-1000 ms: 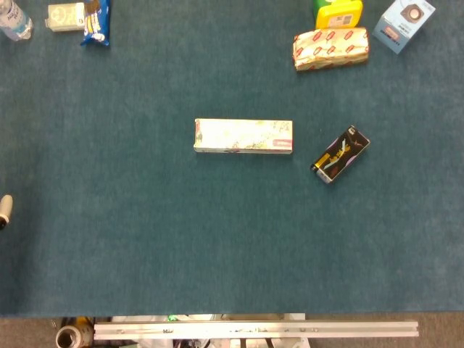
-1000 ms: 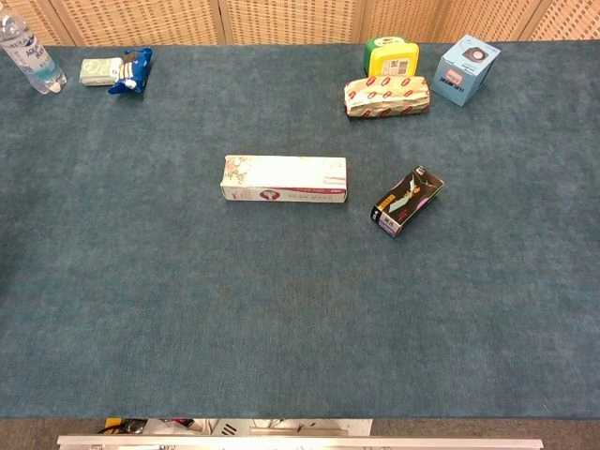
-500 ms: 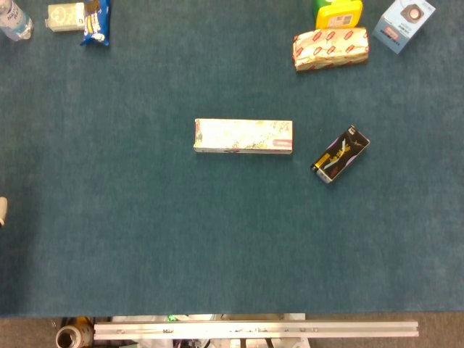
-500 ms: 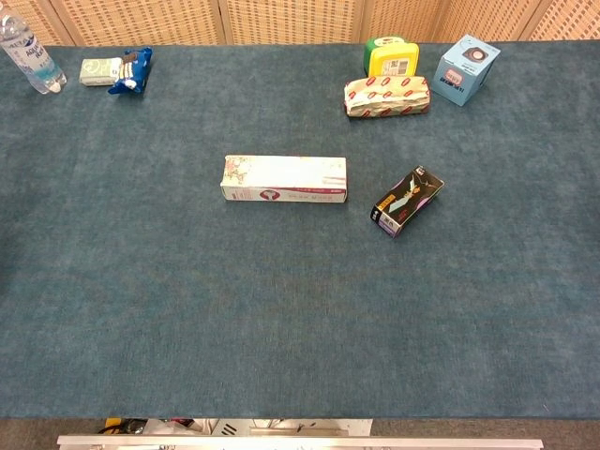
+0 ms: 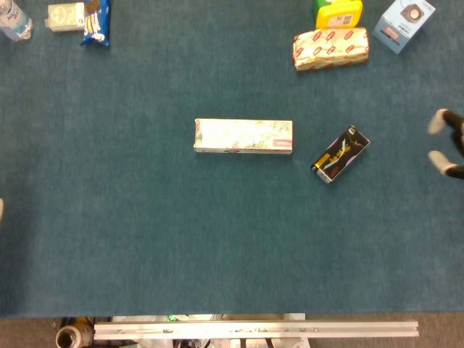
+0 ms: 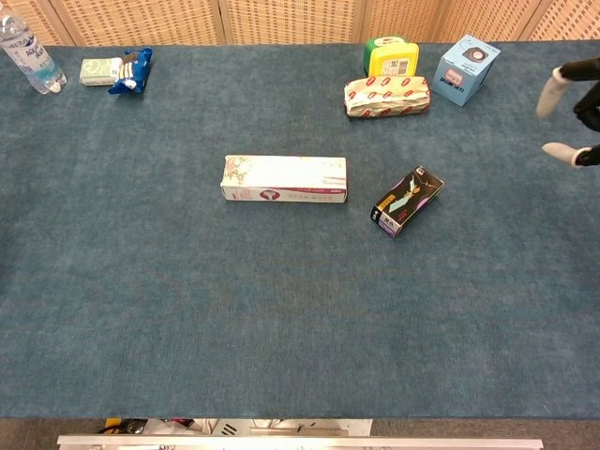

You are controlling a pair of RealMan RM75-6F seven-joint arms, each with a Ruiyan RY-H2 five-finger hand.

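Observation:
My right hand comes in at the right edge of the blue table; the chest view shows this right hand too. Its pale-tipped fingers are spread and hold nothing. The nearest thing is a small black box, lying well to its left. A long white floral box lies flat at the table's middle. Of my left hand only a pale sliver shows at the left edge of the head view, too little to read.
At the back right stand a red-and-white wrapped pack, a yellow-green container and a light blue box. At the back left are a water bottle, a small pale box and a blue snack packet. A metal rail borders the near edge.
My right hand has come into view from the right edge. The left hand has drawn back leftward almost out of the head view. The objects have not moved.

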